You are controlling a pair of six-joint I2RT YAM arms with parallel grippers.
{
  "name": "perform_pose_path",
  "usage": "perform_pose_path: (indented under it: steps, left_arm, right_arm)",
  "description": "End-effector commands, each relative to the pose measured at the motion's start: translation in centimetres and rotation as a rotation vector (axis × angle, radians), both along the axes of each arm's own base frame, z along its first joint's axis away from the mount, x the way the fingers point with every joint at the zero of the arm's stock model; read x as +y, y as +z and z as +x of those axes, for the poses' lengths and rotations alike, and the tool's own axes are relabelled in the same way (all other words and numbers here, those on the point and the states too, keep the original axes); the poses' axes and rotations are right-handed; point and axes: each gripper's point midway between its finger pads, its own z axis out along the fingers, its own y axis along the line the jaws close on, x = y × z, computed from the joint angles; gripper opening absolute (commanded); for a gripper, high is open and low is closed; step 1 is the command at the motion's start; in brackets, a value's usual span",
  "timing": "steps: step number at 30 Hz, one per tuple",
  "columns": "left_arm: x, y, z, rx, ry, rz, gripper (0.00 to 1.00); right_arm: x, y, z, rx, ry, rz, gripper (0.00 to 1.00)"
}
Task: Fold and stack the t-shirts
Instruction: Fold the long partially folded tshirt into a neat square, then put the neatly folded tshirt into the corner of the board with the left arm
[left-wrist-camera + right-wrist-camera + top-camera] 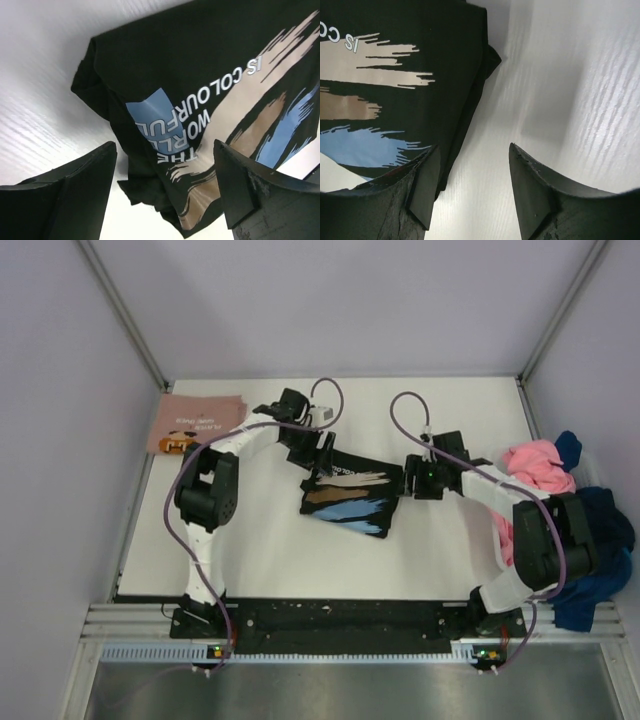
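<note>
Black shirt lying folded at tabletop centre, streak print facing up. Left gripper hovering over shirt's 10 o'clock corner, jaws standing released, gripping nothing. Right gripper hanging at shirt's 3 o'clock edge, jaws likewise released. Pink cartoon shirt sitting folded at tabletop's 10 o'clock corner. Pile of pink, navy, blue shirts lying at 3 o'clock edge.
</note>
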Motion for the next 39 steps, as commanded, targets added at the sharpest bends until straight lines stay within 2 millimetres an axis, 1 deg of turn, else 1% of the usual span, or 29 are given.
perform_pose_path:
  steps: [1, 5, 6, 7, 8, 10, 11, 12, 13, 17, 20, 22, 23, 27, 30, 32, 33, 34, 36, 39]
  left_arm:
    - [-1.2, -2.0, -0.9, 0.124, 0.039, -0.066, 0.81]
    - [-1.8, -3.3, -1.2, 0.2, 0.059, -0.088, 0.78]
    - [-2.1, -3.5, -1.4, 0.216, 0.053, -0.101, 0.76]
    - [-2.3, -3.6, -1.5, 0.234, 0.05, -0.118, 0.71]
    - [-2.7, -3.5, -1.8, 0.253, 0.04, -0.138, 0.63]
    - [-3.2, -3.0, -2.0, 0.275, 0.026, -0.181, 0.33]
    - [-3.3, -2.7, -2.1, 0.279, 0.02, -0.196, 0.2]
    - [-3.3, -2.4, -2.0, 0.277, 0.021, -0.207, 0.04]
    - [-3.2, -2.0, -2.0, 0.274, 0.022, -0.217, 0.0]
    - [-1.9, -0.2, -2.0, 0.259, 0.062, -0.27, 0.0]
    - [-0.1, 0.4, -1.7, 0.221, 0.101, -0.281, 0.0]
    - [1.4, 0.8, -1.3, 0.198, 0.128, -0.281, 0.0]
    - [2.1, 1.1, -1.0, 0.185, 0.134, -0.277, 0.0]
    - [6.0, 1.9, 0.8, 0.108, 0.183, -0.215, 0.0]
    - [10.1, 2.1, 2.7, 0.043, 0.261, -0.134, 0.0]
    - [12.7, 2.7, 4.0, -0.003, 0.312, -0.082, 0.0]
    - [14.0, 3.1, 4.6, -0.029, 0.336, -0.055, 0.0]
    - [15.1, 3.5, 5.2, -0.063, 0.339, -0.023, 0.0]
    - [17.3, 4.5, 6.5, -0.134, 0.348, 0.067, 0.0]
    - [19.3, 5.7, 7.9, -0.216, 0.325, 0.173, 0.0]
  right_arm:
    - [1.9, 1.7, 0.3, -0.051, -0.005, 0.113, 0.57]
    - [2.1, 1.1, 0.3, -0.039, -0.009, 0.123, 0.57]
    - [2.1, 1.1, 0.2, -0.035, -0.008, 0.127, 0.57]
    - [2.2, 1.0, 0.2, -0.034, -0.006, 0.131, 0.57]
    - [2.3, 1.0, 0.1, -0.034, -0.004, 0.131, 0.57]
    - [2.0, 1.3, 0.3, -0.048, -0.008, 0.126, 0.57]
    - [2.0, 1.6, 0.3, -0.058, -0.006, 0.123, 0.57]
    - [1.9, 1.9, 0.4, -0.069, -0.006, 0.117, 0.57]
    - [1.8, 2.3, 0.4, -0.08, -0.005, 0.114, 0.57]
    - [1.4, 4.1, 0.4, -0.127, -0.004, 0.102, 0.57]
    - [1.4, 5.6, 0.3, -0.168, 0.009, 0.104, 0.59]
    - [1.3, 6.4, 0.1, -0.186, 0.02, 0.104, 0.61]
    - [1.2, 6.7, 0.0, -0.194, 0.026, 0.101, 0.65]
    - [0.7, 7.8, -0.2, -0.235, 0.033, 0.072, 0.7]
    - [-0.1, 8.1, -0.3, -0.248, 0.028, 0.03, 0.71]
    - [-0.6, 8.2, -0.5, -0.251, 0.026, 0.005, 0.72]
    - [-0.6, 8.2, -0.6, -0.252, 0.027, 0.0, 0.75]
    - [-0.7, 8.2, -0.6, -0.254, 0.026, -0.003, 0.98]
    - [-0.8, 8.0, -0.7, -0.249, 0.031, -0.007, 0.99]
    - [-0.9, 7.9, -0.7, -0.25, 0.032, -0.012, 0.99]
